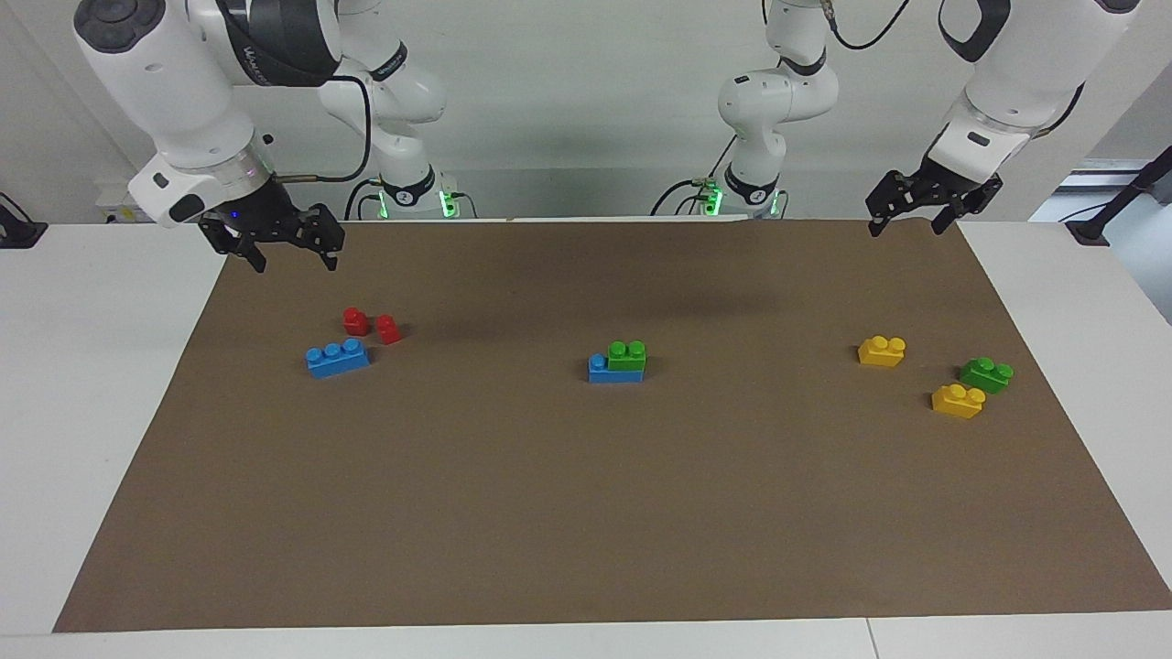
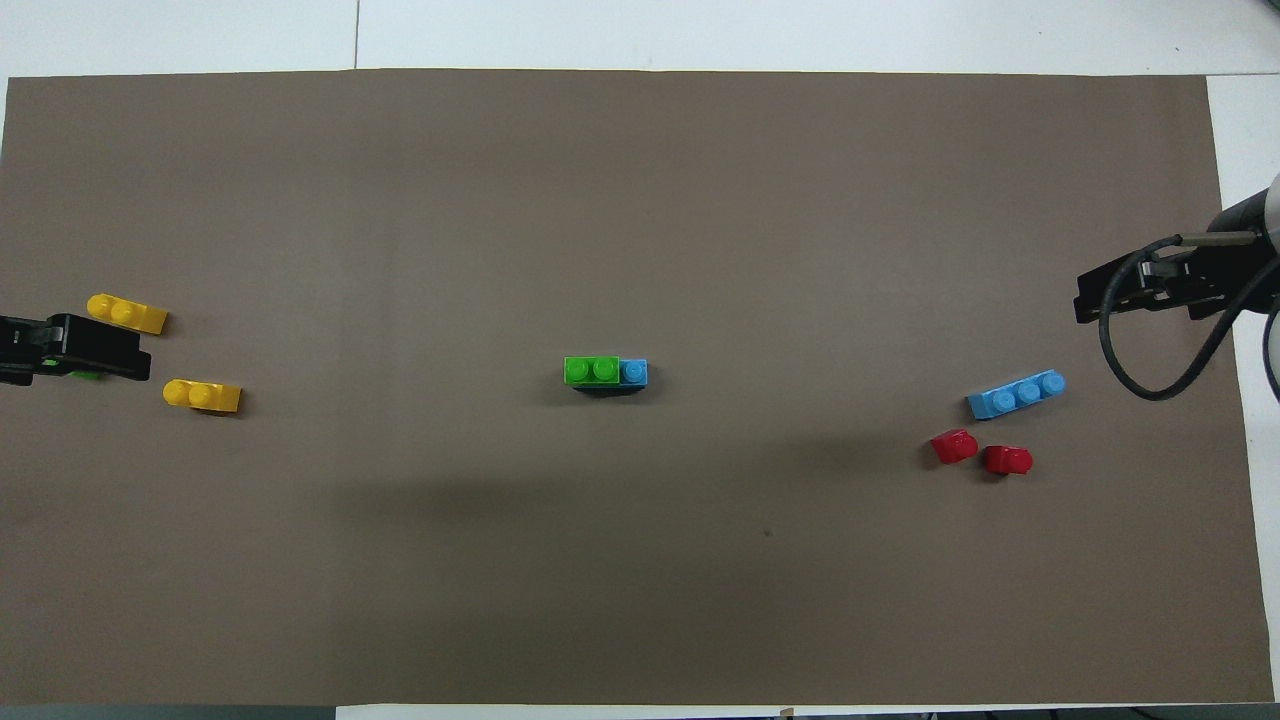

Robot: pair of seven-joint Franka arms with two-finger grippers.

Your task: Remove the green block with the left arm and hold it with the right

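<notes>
Item: green block (image 1: 627, 355) at mat centre, seated on a blue brick (image 1: 614, 369), covering all but one stud; another green brick (image 1: 986, 374) lies at three o'clock of it in the facing view. Left gripper (image 1: 907, 221) and right gripper (image 1: 294, 255) hang open, raised, near their bases; we should pin the blue brick with the right, then pull the green block straight up with the left.

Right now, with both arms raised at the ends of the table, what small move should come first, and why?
Probably bring the right gripper down toward the blue brick at mid-table to steady it. The green block is stacked on that brick, and both the right gripper and the left gripper hang open and empty, far from the stack.
</notes>
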